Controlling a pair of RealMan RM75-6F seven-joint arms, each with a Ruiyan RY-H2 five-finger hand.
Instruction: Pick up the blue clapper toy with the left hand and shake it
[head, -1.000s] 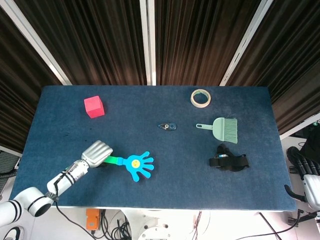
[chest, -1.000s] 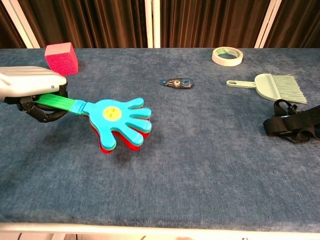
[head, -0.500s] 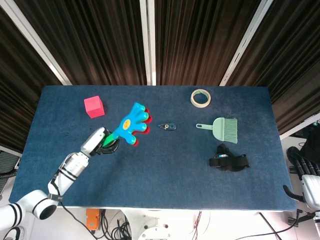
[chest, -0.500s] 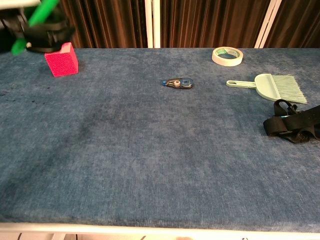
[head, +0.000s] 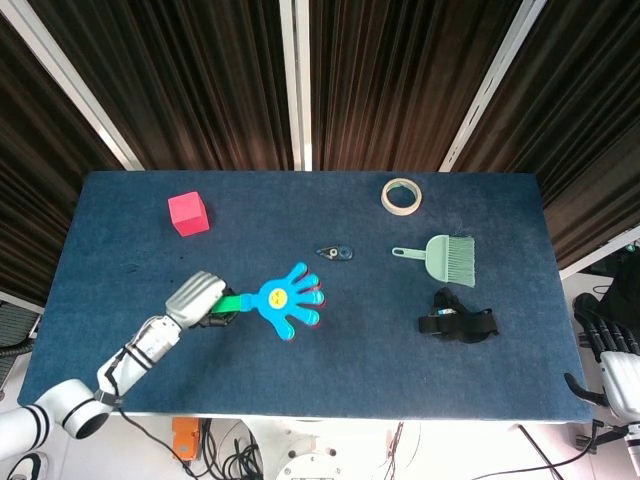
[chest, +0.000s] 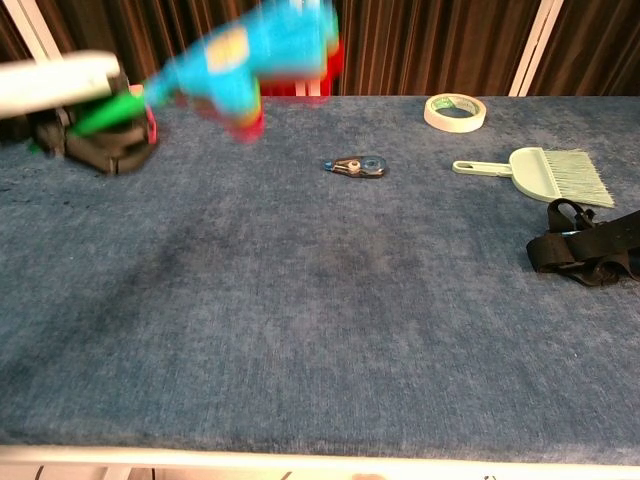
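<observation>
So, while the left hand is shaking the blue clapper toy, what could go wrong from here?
The left hand holds the blue clapper toy only by its green handle's end, and the chest view shows it blurred mid-swing, so it might slip out. A wide swing could also strike the pink cube or the correction tape dispenser nearby.

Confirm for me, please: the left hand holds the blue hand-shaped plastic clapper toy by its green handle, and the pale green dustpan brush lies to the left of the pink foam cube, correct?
Not quite. The left hand does hold the blue hand-shaped plastic clapper toy by its green handle, but the pale green dustpan brush lies far to the right of the pink foam cube, not left. The head view shows this.
</observation>
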